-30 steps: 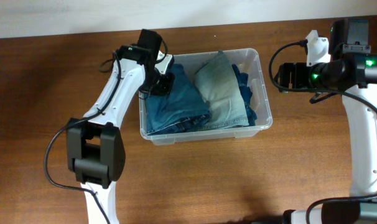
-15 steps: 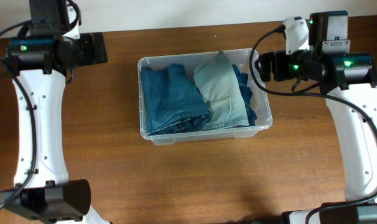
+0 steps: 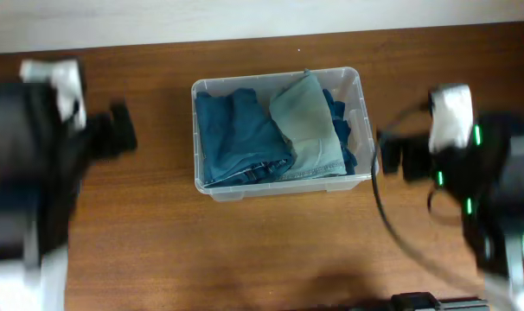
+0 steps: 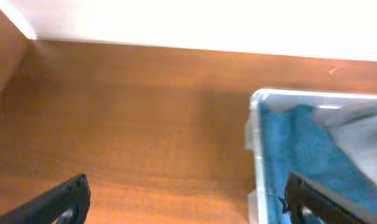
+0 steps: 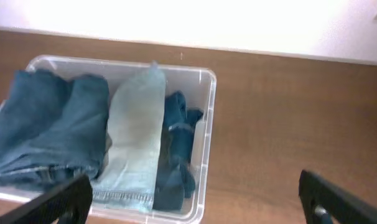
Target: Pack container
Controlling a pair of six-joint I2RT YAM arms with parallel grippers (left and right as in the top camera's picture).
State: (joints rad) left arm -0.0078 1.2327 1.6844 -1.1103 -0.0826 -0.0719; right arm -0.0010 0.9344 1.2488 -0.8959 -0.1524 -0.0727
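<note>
The clear plastic container (image 3: 282, 188) stands mid-table, holding folded dark blue jeans (image 3: 240, 138), a pale blue pair (image 3: 309, 125) and a darker blue garment (image 3: 341, 130). My left gripper (image 3: 117, 131) is blurred, left of the container and apart from it. In the left wrist view it (image 4: 188, 205) is open and empty over bare wood, with the container's corner (image 4: 255, 124) to the right. My right gripper (image 3: 399, 157) is blurred, right of the container. The right wrist view shows it (image 5: 195, 205) open and empty, above the container's near right corner (image 5: 208, 124).
The wooden table (image 3: 245, 250) runs to a pale wall (image 3: 245, 17) at the back. Both arm bodies are motion-blurred at the left (image 3: 24, 173) and right (image 3: 487, 181) sides of the overhead view.
My left gripper has left the jeans in the container and drawn back to the left, jaws now open. Both arms have since swung toward the table's front and are blurred.
</note>
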